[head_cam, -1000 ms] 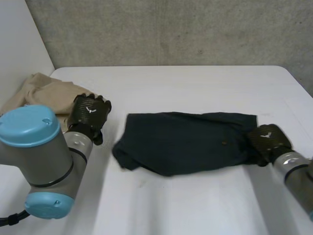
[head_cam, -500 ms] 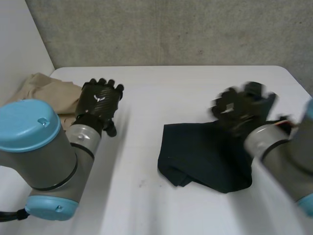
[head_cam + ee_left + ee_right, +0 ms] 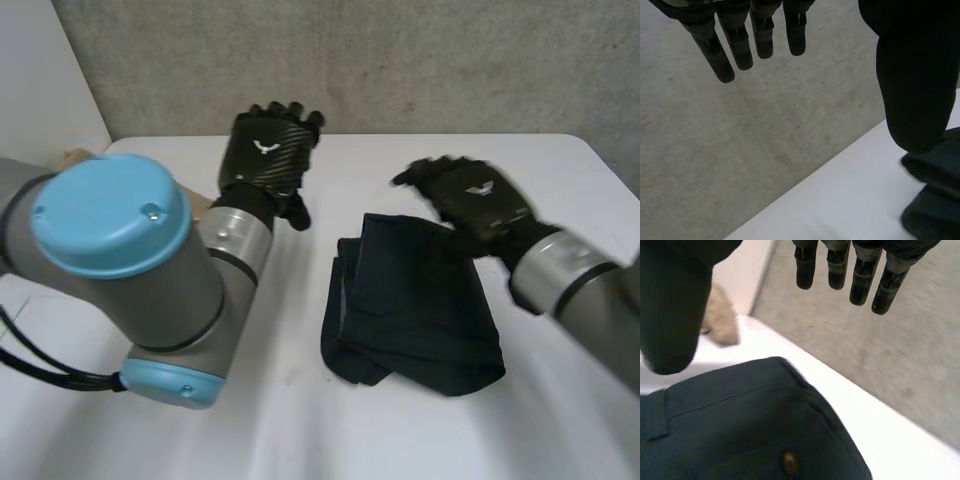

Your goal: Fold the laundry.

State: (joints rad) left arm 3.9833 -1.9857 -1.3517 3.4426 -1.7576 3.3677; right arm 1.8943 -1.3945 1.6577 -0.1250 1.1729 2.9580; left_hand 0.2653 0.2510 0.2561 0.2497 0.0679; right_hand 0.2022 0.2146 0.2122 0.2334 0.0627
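Moved since a second ago: the trousers, from a long spread to a half-length stack, and both hands, from low beside the cloth to raised.

1. Worktop [image 3: 560, 170]: white; carries every item below.
2. Trousers [image 3: 410, 310]: dark, lying right of centre and doubled over once. The near edge is bunched and uneven. You can count one fold as made. It looks rough, so you will probably need to square it and perhaps add a second fold.
3. Left hand [image 3: 265, 150]: lifted above the worktop's far side, apart from the trousers. Fingers straight, holding nothing.
4. Right hand [image 3: 470, 200]: over the trousers' far edge. Fingers straight, thumb held away from them, nothing gripped. It does not touch the cloth.
5. Beige cloth [image 3: 720, 322]: a heap at the far left corner, largely hidden behind the left arm. It looks unfolded, so enter it as still to do.
6. Button [image 3: 787, 461]: on the trousers, below the right palm.
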